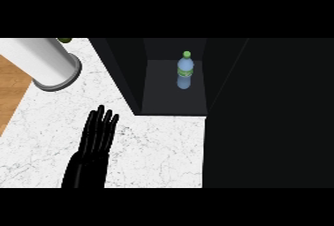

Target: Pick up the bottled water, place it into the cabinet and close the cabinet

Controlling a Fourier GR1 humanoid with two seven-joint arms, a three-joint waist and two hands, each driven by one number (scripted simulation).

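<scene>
Counter: white marbled top (163, 150) fills the lower left of my view, from about 6 round to 10 o'clock.
Dark panel: a black surface (274, 114) covers the whole 3 o'clock side; I cannot tell what it is.
Cabinet: it stands open at 12 o'clock, its dark inside (163, 99) facing me and its front edge meeting the counter.
Cylinder: a white one with a grey rim (46, 57) lies tilted at 10 o'clock.
Left hand: black (96, 132), at 7 o'clock over the counter, fingers straight and close together, pointing toward 12, holding nothing.
Bottled water: it (185, 73) sits inside the cabinet, toward the back, its green cap toward 12 o'clock. From my left hand it lies between 1 and 2 o'clock, well apart, past the cabinet's front edge.
</scene>
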